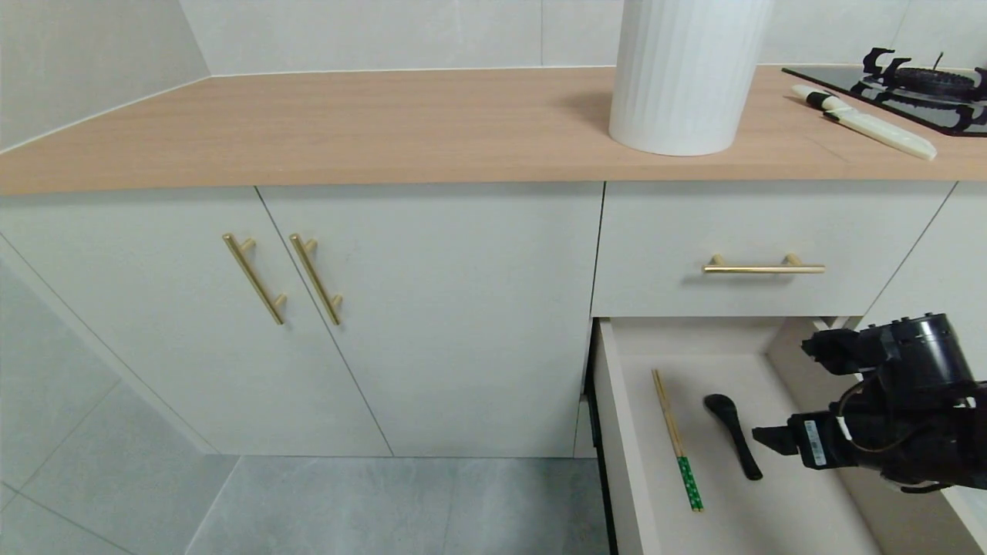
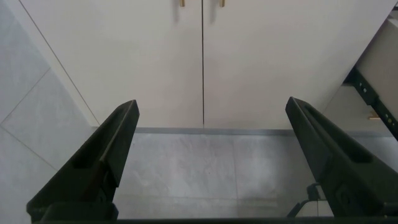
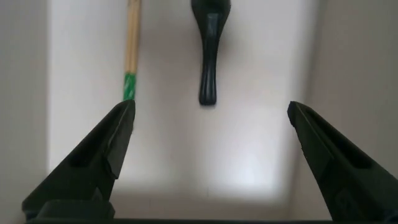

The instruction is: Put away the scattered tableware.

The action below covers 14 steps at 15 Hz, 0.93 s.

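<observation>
Kitchen: wooden countertop, gas stove, cabinets.

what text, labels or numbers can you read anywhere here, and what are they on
No text can be read in any of these views.
White sticker on the black right tool: dark print, too small to read.
Green ends of the wooden chopsticks in the open drawer: pale marks, too small to tell whether they are letters.
</observation>
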Available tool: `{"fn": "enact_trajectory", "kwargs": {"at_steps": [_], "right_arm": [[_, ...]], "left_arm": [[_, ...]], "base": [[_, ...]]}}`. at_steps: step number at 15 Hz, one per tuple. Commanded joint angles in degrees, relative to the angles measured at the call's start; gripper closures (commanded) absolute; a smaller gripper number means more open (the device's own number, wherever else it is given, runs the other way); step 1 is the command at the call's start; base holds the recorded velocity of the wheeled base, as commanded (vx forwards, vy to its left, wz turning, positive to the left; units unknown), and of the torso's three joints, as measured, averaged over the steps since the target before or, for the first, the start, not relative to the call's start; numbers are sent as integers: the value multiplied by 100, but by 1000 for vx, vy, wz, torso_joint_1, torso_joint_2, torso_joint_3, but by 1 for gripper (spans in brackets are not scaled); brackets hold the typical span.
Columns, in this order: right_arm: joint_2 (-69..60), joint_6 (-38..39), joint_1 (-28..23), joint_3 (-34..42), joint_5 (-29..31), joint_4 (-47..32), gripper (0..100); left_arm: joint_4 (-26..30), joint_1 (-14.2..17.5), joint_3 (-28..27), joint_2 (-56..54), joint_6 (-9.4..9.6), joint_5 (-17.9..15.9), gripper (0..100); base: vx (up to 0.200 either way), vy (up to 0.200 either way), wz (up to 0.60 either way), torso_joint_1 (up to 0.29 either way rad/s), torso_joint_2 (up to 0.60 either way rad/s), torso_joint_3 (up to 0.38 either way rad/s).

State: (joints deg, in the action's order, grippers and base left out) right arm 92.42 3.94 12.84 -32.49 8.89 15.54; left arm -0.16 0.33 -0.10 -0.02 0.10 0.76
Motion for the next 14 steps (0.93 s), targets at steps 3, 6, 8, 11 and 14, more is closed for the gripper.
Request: {"fn": "enact_trajectory", "kwargs": {"at_steps": [3, 6, 8, 11, 14], "right_arm": [[-1692, -7, 17, 190, -45, -1194, 0], [-1833, -25, 26, 173, -89, -1308, 0], [-1841, -25, 210, 181, -98, -1405, 0], [-1885, -33, 509, 234, -98, -1598, 0], [-1920, -60, 624, 287, -98, -1774, 0]], "left_arm": [[-2, 2, 1, 2, -1, 4, 0], [-2, 2, 1, 2, -1, -5, 0], [-2, 2, 1, 2, -10, -5, 0], [-2, 2, 1, 2, -10, -5, 0], [-2, 2, 1, 2, -19, -5, 0]], "base": [[0, 0, 0, 0, 0, 0], [0, 0, 0, 0, 0, 0], [0, 0, 0, 0, 0, 0], [0, 0, 0, 0, 0, 0], [-133, 0, 0, 0, 2, 5]]}}
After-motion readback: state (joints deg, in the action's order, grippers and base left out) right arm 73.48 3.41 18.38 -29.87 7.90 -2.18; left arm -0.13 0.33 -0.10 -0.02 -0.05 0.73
